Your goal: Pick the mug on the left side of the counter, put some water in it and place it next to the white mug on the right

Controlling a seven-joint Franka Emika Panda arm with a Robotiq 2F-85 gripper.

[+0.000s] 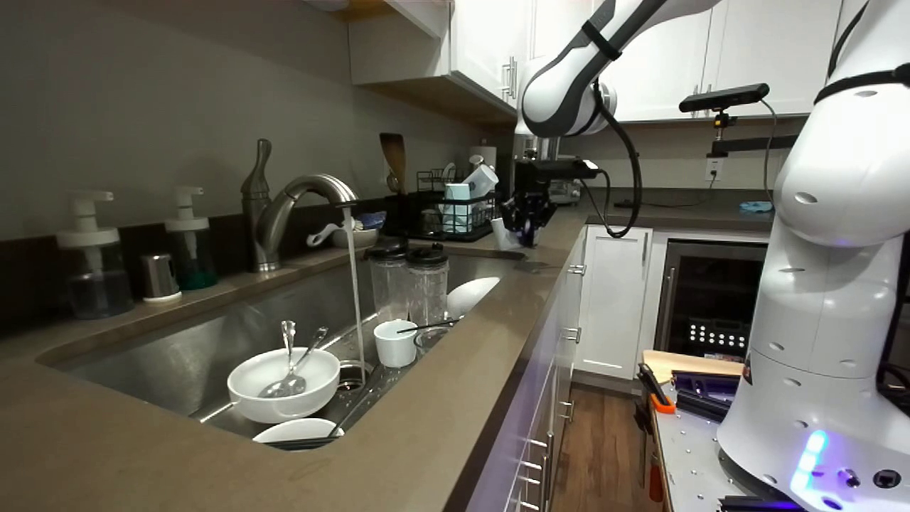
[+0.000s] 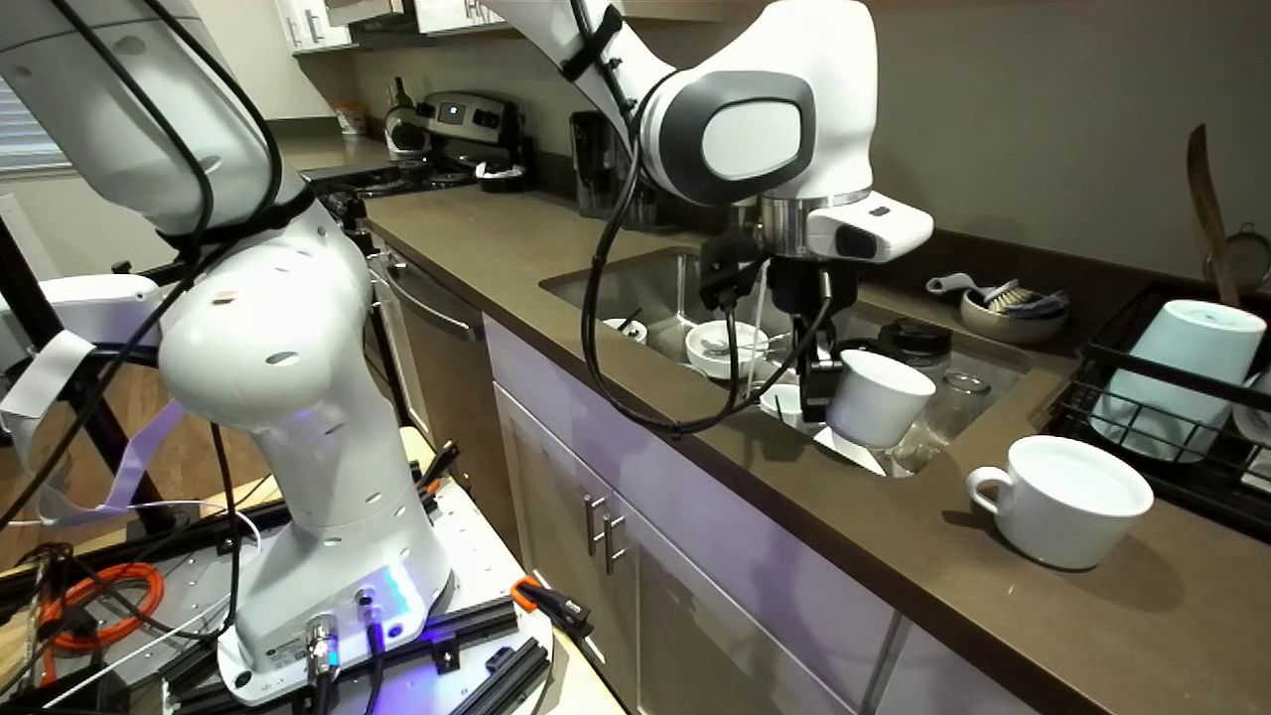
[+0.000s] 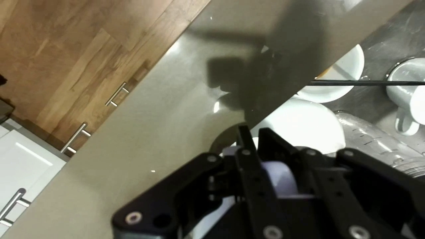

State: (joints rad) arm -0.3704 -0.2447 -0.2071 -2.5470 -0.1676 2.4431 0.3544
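The pincer point(image 3: 255, 132), almost closed, gripped the tilted mug point(image 2: 881, 399), seemingly by its hidden handle, probably to set it beside the white mug point(image 2: 1064, 511) on the counter point(image 2: 1182, 616).

Glossy ceramic mug point(image 2: 876, 409), smooth stone counter point(image 2: 923, 521)

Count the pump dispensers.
2: on the counter in an exterior view, the near dispenser leftmost, the far dispenser between it and the faucet. Others may be hidden.

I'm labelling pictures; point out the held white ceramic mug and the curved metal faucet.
Held white ceramic mug point(image 2: 876, 412): in an exterior view, outer wall.
Curved metal faucet point(image 1: 283, 207): in an exterior view, spout.
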